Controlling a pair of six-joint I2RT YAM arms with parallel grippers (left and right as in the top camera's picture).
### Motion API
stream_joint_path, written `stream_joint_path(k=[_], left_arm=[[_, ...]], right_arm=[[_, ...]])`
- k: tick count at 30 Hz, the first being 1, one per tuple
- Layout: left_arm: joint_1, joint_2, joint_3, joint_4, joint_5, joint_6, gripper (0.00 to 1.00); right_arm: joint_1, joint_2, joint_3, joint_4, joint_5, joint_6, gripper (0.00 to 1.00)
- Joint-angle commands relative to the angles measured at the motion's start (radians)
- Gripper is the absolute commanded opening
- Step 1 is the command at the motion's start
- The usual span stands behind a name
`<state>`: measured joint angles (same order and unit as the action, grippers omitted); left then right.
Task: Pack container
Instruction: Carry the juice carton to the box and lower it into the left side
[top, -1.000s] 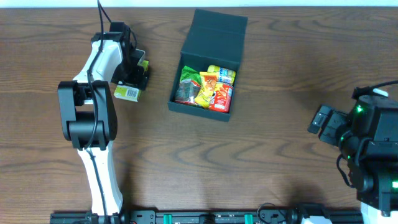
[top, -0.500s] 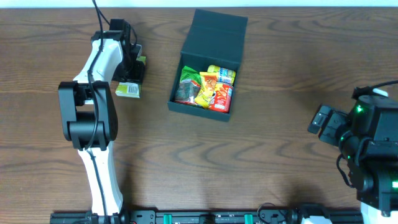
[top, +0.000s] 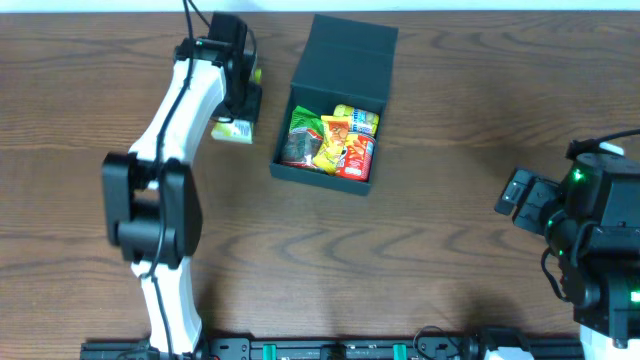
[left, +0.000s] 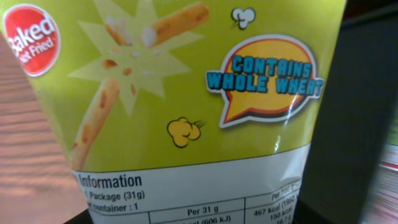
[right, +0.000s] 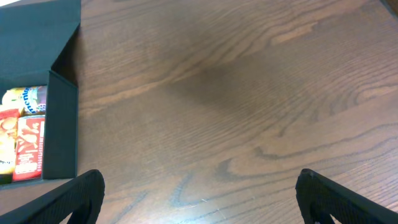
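While the left gripper (top: 240, 98) pinches the yellow-green carton (left: 186, 93), its jaws closed on the pack and largely hidden behind it in the wrist view, the load hangs just beside the left wall of the container (top: 345, 55). The container sits open at the far centre of the table (top: 420, 260), its flap lid thrown back. Done well, the move would likely lift the carton clear of that wall. It would then lay the carton flat on the snack packets (top: 332, 140) already crowding the floor, so the lid can later close. At far right, well apart, the right gripper (right: 199, 193) rests with its jaws spread wide, holding and touching nothing.
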<state>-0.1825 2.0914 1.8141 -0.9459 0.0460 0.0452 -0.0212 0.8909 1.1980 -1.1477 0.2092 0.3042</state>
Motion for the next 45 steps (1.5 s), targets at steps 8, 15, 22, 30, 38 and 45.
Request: stream_joint_path(k=[8,15,22,30,38,45], left_arm=[[-0.161,-0.197,0.001,-0.037,-0.001,-0.151,0.53],[-0.336,-0.188,0.001,-0.032,-0.139,-0.185,0.56],[-0.379,-0.177,-0.011,-0.04,-0.183,-0.222,0.57],[-0.379,-0.103,-0.057,-0.012,-0.174,-0.241,0.57],[-0.376,0.023,-0.078,0.021,-0.17,-0.253,0.54],[-0.372,0.103,-0.078,0.035,-0.186,-0.285,0.54]], right_arm=[[-0.005,-0.002,-0.004,-0.001,0.0,0.006,0.99],[-0.005,-0.002,-0.004,-0.001,0.0,0.006,0.99],[-0.005,-0.002,-0.004,-0.001,0.0,0.006,0.99],[-0.005,-0.002,-0.004,-0.001,0.0,0.006,0.99],[-0.005,-0.002,-0.004,-0.001,0.0,0.006,0.99],[-0.005,-0.002,-0.004,-0.001,0.0,0.006,0.99]])
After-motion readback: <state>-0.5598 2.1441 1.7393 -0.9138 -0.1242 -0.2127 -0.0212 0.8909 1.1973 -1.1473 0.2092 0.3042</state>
